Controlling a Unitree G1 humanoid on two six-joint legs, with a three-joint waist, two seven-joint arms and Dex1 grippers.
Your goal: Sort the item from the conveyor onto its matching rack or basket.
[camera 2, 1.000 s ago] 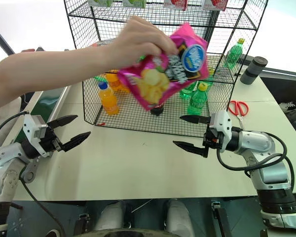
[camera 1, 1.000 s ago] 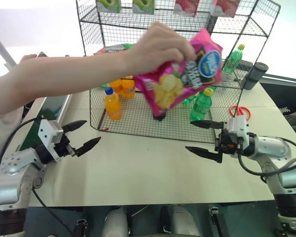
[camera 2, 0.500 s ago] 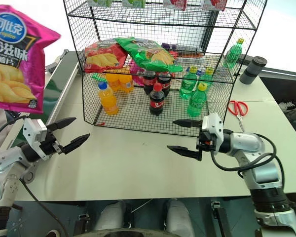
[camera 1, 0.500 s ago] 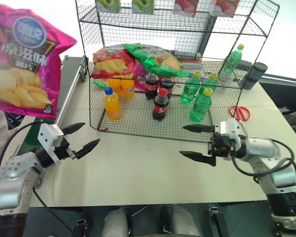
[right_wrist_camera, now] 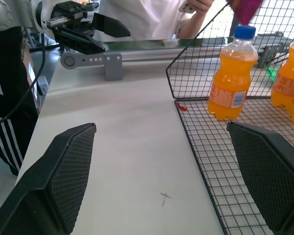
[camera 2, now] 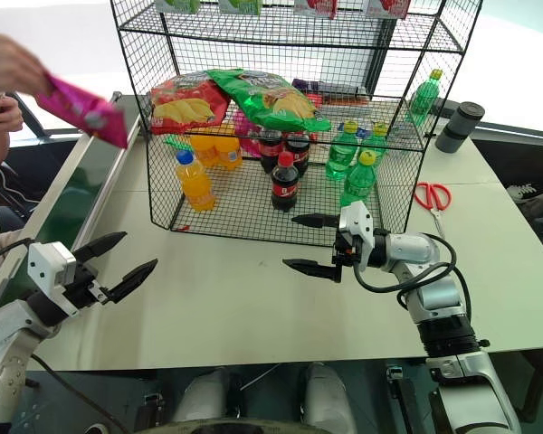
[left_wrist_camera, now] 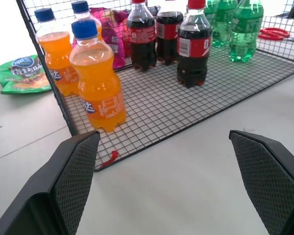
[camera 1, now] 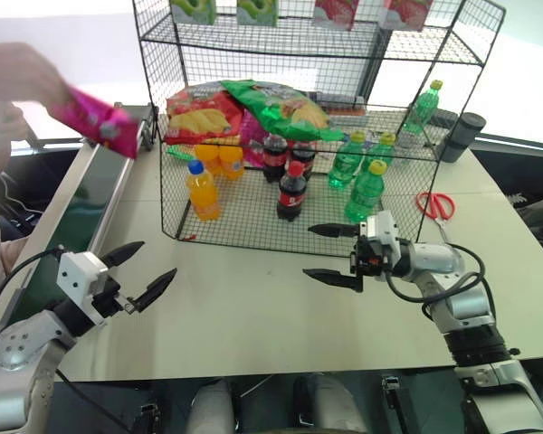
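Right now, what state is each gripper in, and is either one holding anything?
Left gripper: open, holding nothing.
Right gripper: open, holding nothing.

Red scissors (camera 1: 435,204) and a dark cylindrical cup (camera 1: 456,136) — on the table (camera 1: 253,307).
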